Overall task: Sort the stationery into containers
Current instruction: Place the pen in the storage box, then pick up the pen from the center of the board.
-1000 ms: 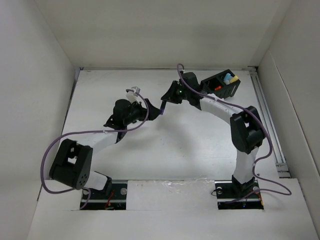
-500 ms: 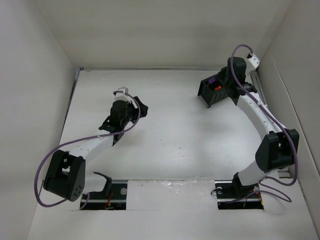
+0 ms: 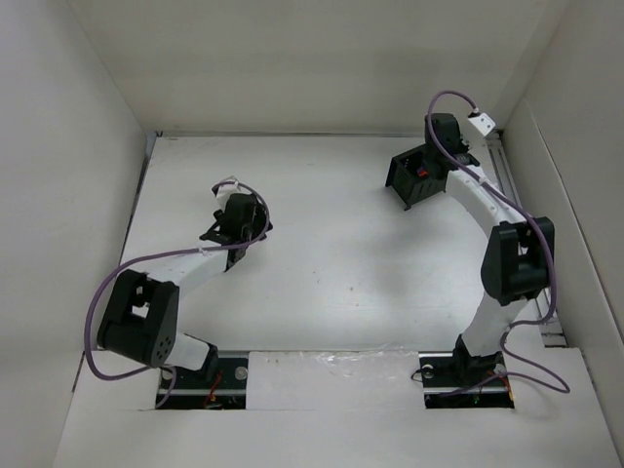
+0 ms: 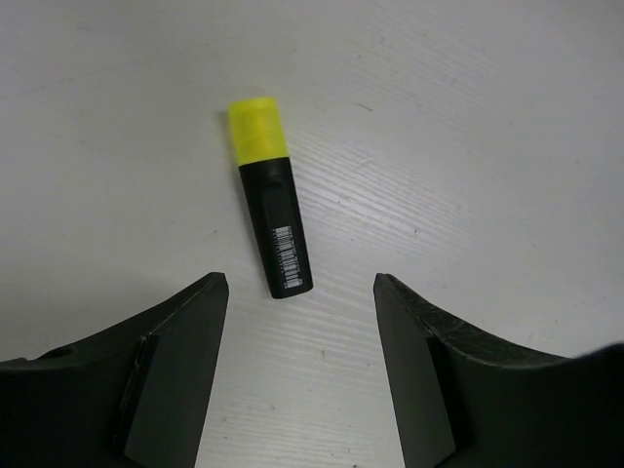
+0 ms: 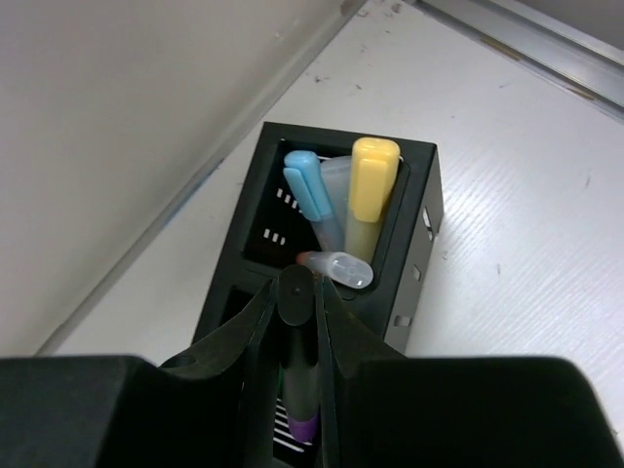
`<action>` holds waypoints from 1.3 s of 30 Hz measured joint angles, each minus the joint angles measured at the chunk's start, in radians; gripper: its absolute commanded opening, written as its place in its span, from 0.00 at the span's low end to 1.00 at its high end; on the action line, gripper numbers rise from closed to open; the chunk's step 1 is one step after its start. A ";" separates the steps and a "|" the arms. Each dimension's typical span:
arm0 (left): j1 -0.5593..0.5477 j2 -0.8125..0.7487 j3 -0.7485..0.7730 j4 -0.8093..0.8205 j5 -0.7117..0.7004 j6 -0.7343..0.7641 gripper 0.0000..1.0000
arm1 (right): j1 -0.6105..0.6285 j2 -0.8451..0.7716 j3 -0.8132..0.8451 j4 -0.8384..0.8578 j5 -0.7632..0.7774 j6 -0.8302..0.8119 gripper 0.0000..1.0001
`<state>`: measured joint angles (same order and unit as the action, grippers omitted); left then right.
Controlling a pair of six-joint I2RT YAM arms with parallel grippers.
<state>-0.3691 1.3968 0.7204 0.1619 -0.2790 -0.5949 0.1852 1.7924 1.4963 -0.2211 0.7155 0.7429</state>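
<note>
Altogether we count five highlighters and one black desk organiser [image 5: 421, 210] with slatted sides. Three highlighters stand in the organiser's compartment farthest from our right hand [image 5: 295, 304]: a light-blue highlighter [image 5: 308, 193], a yellow highlighter [image 5: 371, 183], and a clear-capped highlighter [image 5: 337, 266] with an orange tip, which lies tilted across the near edge of that compartment. Something pale and translucent shows between the blue and yellow ones; we cannot tell what it is.

The fourth, a purple-ended highlighter [image 5: 301, 395] with a black barrel, is clamped between the fingers of our right hand, its purple end pointing down. It hangs at the compartment nearest that hand; whether its tip is already inside we cannot tell.

The fifth, a yellow-capped highlighter [image 4: 270, 205] with a black barrel and a barcode label, lies flat on the white tabletop [image 4: 487, 117]. It sits just ahead of our left hand [image 4: 300, 288], with its butt end nearest the gap and its cap pointing away. That hand's fingers stand well apart, holding nothing and touching nothing.
</note>
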 measured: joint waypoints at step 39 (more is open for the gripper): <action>-0.022 0.322 0.162 -0.049 -0.101 -0.029 0.34 | 0.246 -0.247 -0.270 0.107 -0.246 0.060 0.58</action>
<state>-0.3908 1.7187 0.8825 0.1131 -0.3798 -0.6243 0.4313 1.5452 1.2266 -0.1139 0.4698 0.8032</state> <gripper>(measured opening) 0.372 0.575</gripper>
